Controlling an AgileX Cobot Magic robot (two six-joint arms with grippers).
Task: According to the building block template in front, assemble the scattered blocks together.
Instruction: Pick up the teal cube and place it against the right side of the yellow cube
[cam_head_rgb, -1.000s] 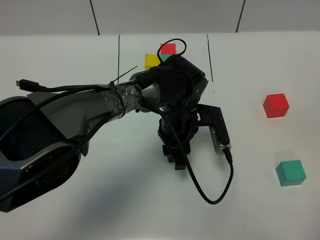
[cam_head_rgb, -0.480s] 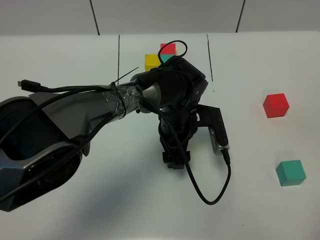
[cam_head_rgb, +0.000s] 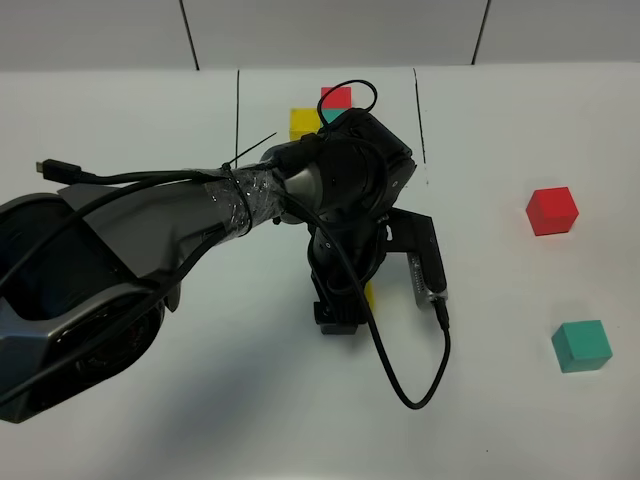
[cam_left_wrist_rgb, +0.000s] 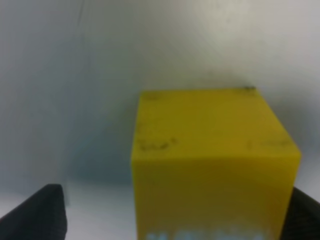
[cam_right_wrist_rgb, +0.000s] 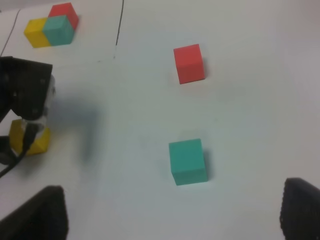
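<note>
The yellow block rests on the white table between the fingers of my left gripper, which is open, with a clear gap on one side. From above only a sliver of this block shows beside the left gripper. The red block and the teal block lie apart at the right. The building block template sits at the back centre. My right gripper is open over bare table near the teal block and holds nothing.
Two thin black lines run on the table on either side of the template. The left arm and its looping cable cover the table's middle. The right wrist view also shows the red block and the yellow block.
The left gripper's jaws have opened. The gripper has shifted slightly left, so a yellow edge now shows beside it. The right arm has not moved.
</note>
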